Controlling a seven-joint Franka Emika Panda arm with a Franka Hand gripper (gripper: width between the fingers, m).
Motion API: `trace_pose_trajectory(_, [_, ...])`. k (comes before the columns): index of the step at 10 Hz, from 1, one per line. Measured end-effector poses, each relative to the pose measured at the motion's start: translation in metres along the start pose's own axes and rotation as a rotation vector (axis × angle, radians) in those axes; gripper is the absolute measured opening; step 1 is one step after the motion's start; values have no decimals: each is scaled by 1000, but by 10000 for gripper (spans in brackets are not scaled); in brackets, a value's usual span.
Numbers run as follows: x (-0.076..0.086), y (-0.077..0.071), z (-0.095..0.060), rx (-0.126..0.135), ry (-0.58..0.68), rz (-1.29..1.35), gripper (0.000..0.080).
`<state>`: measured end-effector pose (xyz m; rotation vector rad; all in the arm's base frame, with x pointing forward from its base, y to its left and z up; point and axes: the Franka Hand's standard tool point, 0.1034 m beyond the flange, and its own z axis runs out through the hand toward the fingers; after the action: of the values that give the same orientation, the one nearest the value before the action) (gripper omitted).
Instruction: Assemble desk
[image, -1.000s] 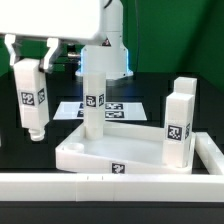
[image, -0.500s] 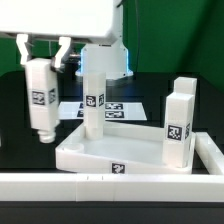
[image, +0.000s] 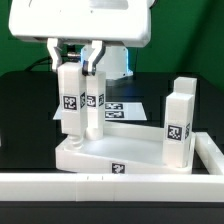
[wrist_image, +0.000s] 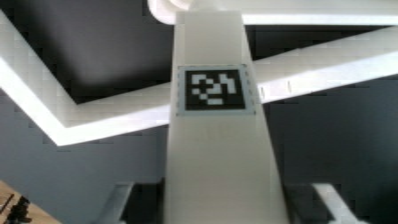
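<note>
My gripper (image: 75, 58) is shut on a white block leg (image: 70, 102) and holds it upright by its upper end. The leg's lower end is at the near corner of the white desk top (image: 120, 152) on the exterior view's left; I cannot tell whether they touch. A second leg (image: 94, 108) stands upright just behind it in the far corner. A third leg (image: 179, 122) stands at the top's right side. In the wrist view the held leg (wrist_image: 217, 110) fills the middle between my fingers (wrist_image: 329, 203), with the top's rim (wrist_image: 63, 100) beyond it.
A long white rail wall (image: 90, 188) runs along the front and turns up the exterior view's right side (image: 212, 150). The marker board (image: 120, 107) lies flat behind the desk top. The arm's white base (image: 112, 62) stands at the back.
My gripper has carried the leg toward the exterior view's right, from beside the desk top to its near left corner. The other legs and the top have not moved.
</note>
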<state>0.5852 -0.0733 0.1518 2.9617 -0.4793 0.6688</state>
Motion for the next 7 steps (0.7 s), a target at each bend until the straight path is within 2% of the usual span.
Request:
trace_pose_trajectory(2, [-2,0,0,-1,1,-2,290])
trace_pose_trajectory(4, [-15,-2,-2,0,6,-12,290])
trace_pose_trajectory(6, [-13,11,-1,-9,5,-24,290])
trace_pose_trajectory(7, [-14,9,-1,-7,5,-22,290])
